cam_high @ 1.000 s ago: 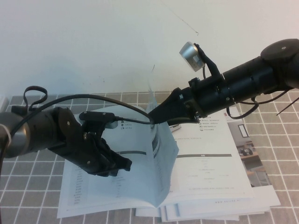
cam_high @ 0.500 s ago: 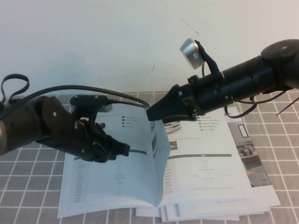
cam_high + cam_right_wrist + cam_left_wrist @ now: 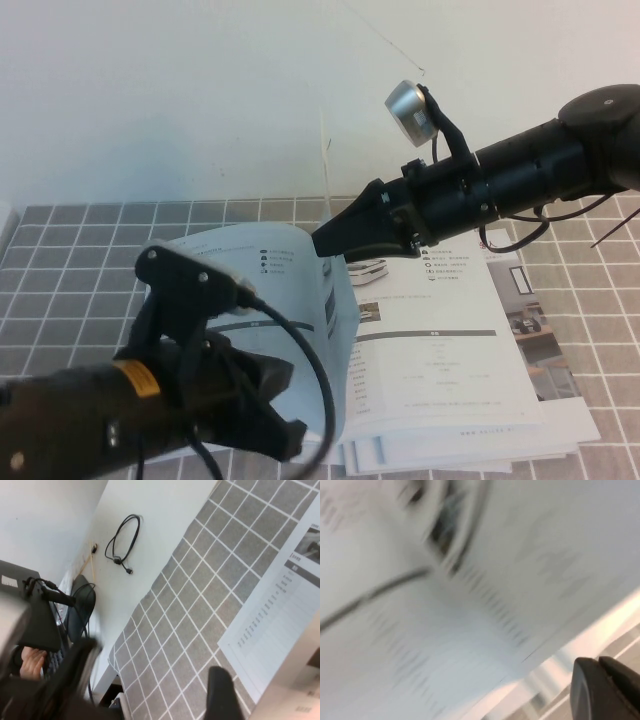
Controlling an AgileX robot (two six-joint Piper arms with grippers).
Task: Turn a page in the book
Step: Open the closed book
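R gripper (image 3: 325, 243) is hovering w/ fingers spread wide above the book (image 3: 440, 370) spine, gripping nothing. The page (image 3: 335, 330) is arching mid-turn over the left half. L gripper (image 3: 285, 440) is hanging near the front edge, shut on nothing.

One open book (image 3: 400, 350), a few brochures (image 3: 540, 350) beneath it, and two robot arms.

Evenly lit, soft and bright, no hard shadows. Faint shade under the book (image 3: 440, 350) toward 5 o'clock. Pale wash over the white wall (image 3: 200, 90). Heavy motion blur across the left wrist view, print on the page (image 3: 470, 605) smeared. Soft, unfocused dark shapes at 7 o'clock in the right wrist view.
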